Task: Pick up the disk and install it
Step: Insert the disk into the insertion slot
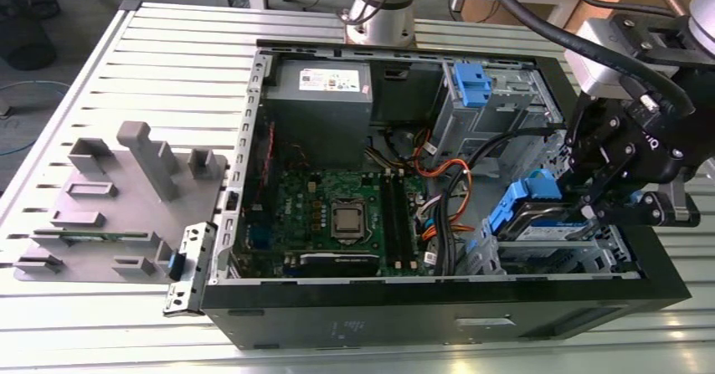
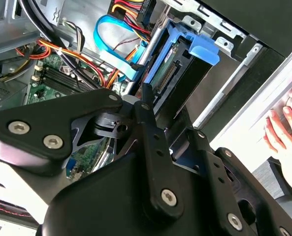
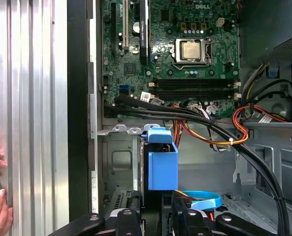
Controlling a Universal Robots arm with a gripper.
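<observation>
The disk (image 1: pixel 534 217) is a silver drive with blue side rails, standing tilted in the metal bay (image 1: pixel 558 255) at the case corner on the exterior view's right. My black gripper (image 1: pixel 598 200) hangs over it, shut on the disk. In the first wrist view the blue rail of the disk (image 3: pixel 163 164) runs down between the two fingers of my gripper (image 3: pixel 158 215). The second wrist view has the disk (image 2: pixel 178 78) edge-on, connector showing, with one black finger (image 2: pixel 146 101) against it.
The open computer case (image 1: pixel 447 307) lies on a slatted metal table (image 1: pixel 167 56), holding a motherboard (image 1: pixel 335 215), a grey power supply (image 1: pixel 321 85), a blue-latched cage (image 1: pixel 470 85) and loose cables (image 1: pixel 447 181). A grey fixture (image 1: pixel 123 198) stands beside it. A person's hand (image 2: pixel 283 130) rests at the table edge.
</observation>
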